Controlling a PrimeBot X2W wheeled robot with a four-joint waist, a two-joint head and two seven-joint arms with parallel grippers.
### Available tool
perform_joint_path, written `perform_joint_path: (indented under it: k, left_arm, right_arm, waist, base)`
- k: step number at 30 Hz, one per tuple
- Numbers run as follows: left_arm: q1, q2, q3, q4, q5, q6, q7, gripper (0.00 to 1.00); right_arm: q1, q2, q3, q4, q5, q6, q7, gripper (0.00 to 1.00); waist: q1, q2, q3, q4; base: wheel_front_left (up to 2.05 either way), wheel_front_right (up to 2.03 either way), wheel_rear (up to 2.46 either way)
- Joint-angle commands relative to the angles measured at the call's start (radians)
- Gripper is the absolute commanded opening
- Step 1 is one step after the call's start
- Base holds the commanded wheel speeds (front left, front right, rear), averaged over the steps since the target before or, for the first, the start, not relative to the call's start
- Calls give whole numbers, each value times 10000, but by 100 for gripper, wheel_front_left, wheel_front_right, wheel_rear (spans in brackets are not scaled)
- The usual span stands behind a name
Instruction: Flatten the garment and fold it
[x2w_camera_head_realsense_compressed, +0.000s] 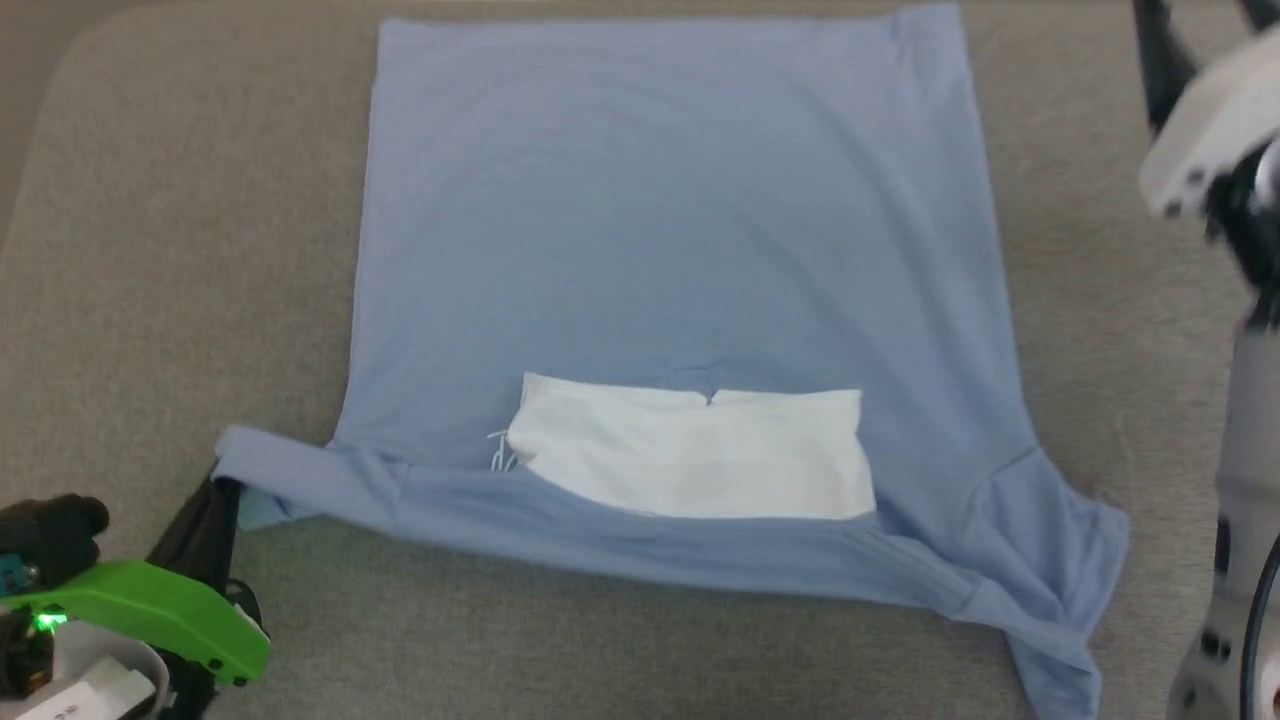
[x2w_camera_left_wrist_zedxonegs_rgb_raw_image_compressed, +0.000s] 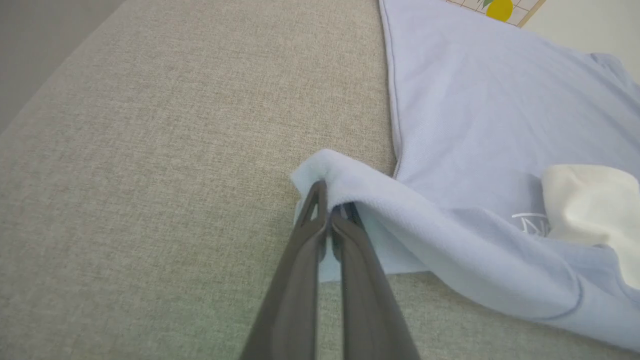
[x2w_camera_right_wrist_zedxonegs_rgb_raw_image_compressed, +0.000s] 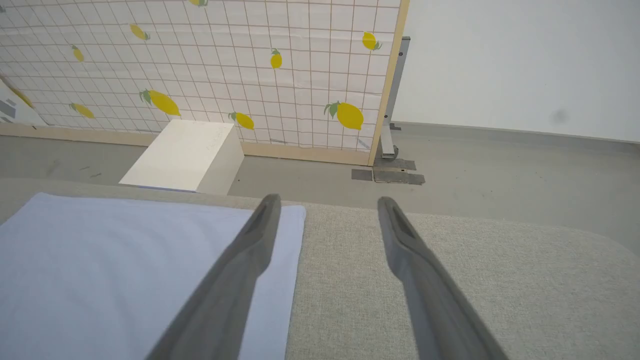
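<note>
Left wrist view showed the left gripper (x2w_camera_left_wrist_zedxonegs_rgb_raw_image_compressed: 332, 200) pressed together on the edge of the garment's (x2w_camera_left_wrist_zedxonegs_rgb_raw_image_compressed: 475, 125) sleeve (x2w_camera_left_wrist_zedxonegs_rgb_raw_image_compressed: 350, 175), with the cloth draped over both fingertips and lifted a little off the bench (x2w_camera_left_wrist_zedxonegs_rgb_raw_image_compressed: 150, 150). From that pinch a raised ridge of fabric ran along the shoulder line toward 3 o'clock.

In the head view the garment lay spread on the bench, hem at 12 o'clock and neck at 6, with the white lining (x2w_camera_head_realsense_compressed: 700, 455) showing just above the neck edge. The body looked mostly flat. The pinched sleeve sat at 8 o'clock and the other sleeve (x2w_camera_head_realsense_compressed: 1060, 570) lay rumpled at 4 o'clock.

The right gripper (x2w_camera_right_wrist_zedxonegs_rgb_raw_image_compressed: 327, 205) hung spread and empty over the hem corner at 1 o'clock, with a white box (x2w_camera_right_wrist_zedxonegs_rgb_raw_image_compressed: 180, 155) on the floor beyond.

The step in hand seemed to be flattening. It would probably go best if the pinch drew the sleeve low and slowly toward 9 o'clock, stopping once the shoulder ridge lay down. A harder pull would likely drag the whole body askew. The rumpled sleeve would need the same treatment before any fold.
</note>
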Motion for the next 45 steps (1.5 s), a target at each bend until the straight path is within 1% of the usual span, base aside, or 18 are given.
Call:
perform_joint_path:
  k: [1, 4, 9, 13, 16, 24, 27, 29, 30, 31, 33, 37, 41, 45]
  left_arm:
    - [-182, 131, 127, -147, 31, -83, -126, 0]
    - [-219, 215, 270, -442, 47, -185, -270, 0]
    - [-359, 257, 420, -715, 94, -440, -466, 0]
    - [-394, 230, 399, -878, 188, -573, -555, 0]
    - [-390, 198, 410, -981, 208, -643, -610, 0]
    - [-135, 268, 525, -1259, 248, -618, -709, 0]
    - [-84, 269, 547, -1317, 242, -610, -726, 0]
    - [-90, 252, 526, -1319, 240, -611, -719, 0]
    - [-98, 243, 511, -1317, 238, -619, -712, 0]
    - [-109, 237, 487, -1307, 242, -621, -693, 0]
    - [-137, 223, 441, -1275, 250, -627, -655, 0]
    - [-233, 206, 356, -1164, 316, -657, -610, 0]
    - [-341, 209, 206, -944, 419, -661, -479, 0]
    - [-462, 198, -20, -832, 574, -580, -254, 0]
  right_arm:
    - [-571, 15, 3, 163, -239, -13, 184, 100]
    - [-1622, 9, 16, 533, -816, -13, 757, 100]
    - [-3108, -69, -101, 1024, -1755, -13, 2038, 100]
    - [-3727, -210, -149, 1276, -2433, -13, 3260, 100]
    - [-3940, -449, 135, 1271, -2890, -13, 3942, 100]
    - [-4229, -483, 918, 1254, -2813, -13, 5036, 100]
    - [-4148, -482, 1128, 1358, -2744, -13, 5701, 100]
    - [-4050, -451, 1089, 1368, -2680, -13, 6247, 100]
    - [-4010, -418, 1024, 1318, -2672, -13, 6452, 47]
    - [-3962, -419, 1009, 1228, -2670, -13, 6633, 0]
    - [-3882, -423, 876, 998, -2668, -13, 6842, 0]
    - [-3737, -454, 537, 449, -2740, -13, 6442, 0]
    - [-3563, -505, 372, 169, -2603, -13, 5815, 0]
    - [-3320, -686, 305, 37, -2126, -13, 5372, 0]
  waist:
    - [-1, 44, 1887, 813]
    - [-1, 44, 2495, 1013]
    - [-1, 44, 3403, 1353]
    - [-1, 44, 3908, 1576]
    - [-1, 44, 4174, 1700]
    - [-1, 44, 4572, 1764]
    - [-1, 44, 4596, 1768]
    - [-1, 44, 4556, 1762]
    - [-1, 44, 4528, 1757]
    - [-1, 44, 4485, 1753]
    - [-1, 44, 4363, 1737]
    - [-1, 44, 3931, 1663]
    - [-1, 44, 3141, 1468]
    - [-1, 44, 2101, 1135]
  base:
    - [0, 0, 0]
    - [0, 0, 0]
    - [0, 0, 0]
    - [0, 0, 0]
    - [0, 0, 0]
    - [0, 0, 0]
    - [0, 0, 0]
    - [0, 0, 0]
    - [0, 0, 0]
    - [0, 0, 0]
    - [0, 0, 0]
    - [0, 0, 0]
    - [0, 0, 0]
    - [0, 0, 0]
